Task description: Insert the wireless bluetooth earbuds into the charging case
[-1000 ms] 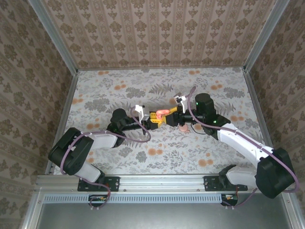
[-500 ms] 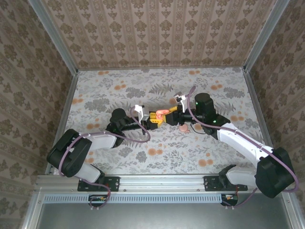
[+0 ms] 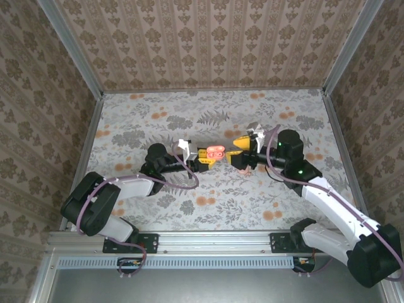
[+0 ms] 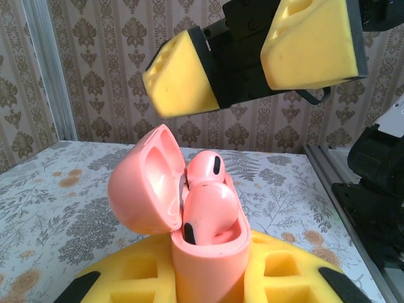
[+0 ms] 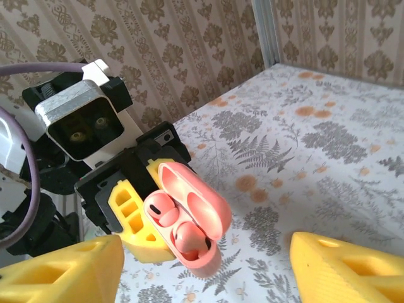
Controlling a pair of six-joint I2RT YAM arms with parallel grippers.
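Observation:
The salmon-pink charging case [image 4: 208, 252] stands upright with my left gripper [image 4: 208, 281] shut on its base, yellow pads on both sides. Its lid [image 4: 142, 183] is hinged open to the left. Both earbuds sit in their sockets, one behind [image 4: 205, 167] and one in front [image 4: 211, 211]. In the right wrist view the case [image 5: 208, 252] faces me with the earbuds [image 5: 161, 211] [image 5: 189, 238] inside. My right gripper [image 5: 205, 278] is open, a short way back from the case, with nothing between its yellow fingers [image 5: 63, 271]. From above, the case [image 3: 214, 151] lies between the left gripper [image 3: 205, 154] and right gripper [image 3: 243, 148].
A pale pink disc [image 3: 242, 168] lies on the floral table just below the right gripper. Patterned walls with metal corner posts [image 3: 95, 95] close in the table on three sides. Open tabletop [image 3: 189, 113] spreads all around the two grippers.
My right gripper has opened wider and drawn back to the right, away from the case. The left gripper stays shut on the case, whose open top now shows both earbuds.

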